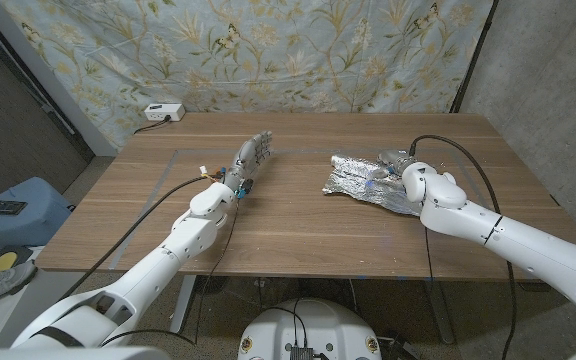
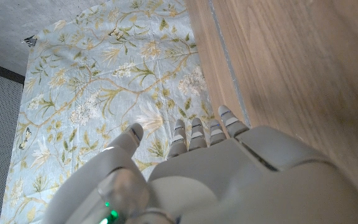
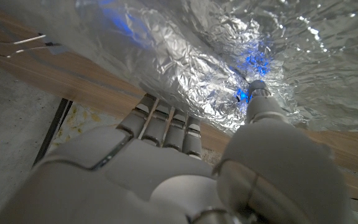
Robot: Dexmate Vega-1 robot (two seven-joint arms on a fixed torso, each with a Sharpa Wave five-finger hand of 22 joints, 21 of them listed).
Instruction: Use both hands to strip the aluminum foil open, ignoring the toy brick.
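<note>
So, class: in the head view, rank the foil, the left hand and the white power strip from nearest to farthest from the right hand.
1. Foil: right under the right hand, on the table's right half.
2. Left hand: left of the foil, near the table's middle.
3. Power strip: at the far left corner, by the curtain.

**The table and its load**

My table [image 1: 298, 225] is brown wood with a faint taped rectangle marked on its top. The foil [image 1: 368, 180] lies crumpled on its right half, spread out flat and wide (blue glints show on it in my right wrist view). My left hand [image 1: 251, 157] is over the table's middle left, well apart from the foil. My right hand [image 1: 416, 180] is at the foil's far right edge.
</note>
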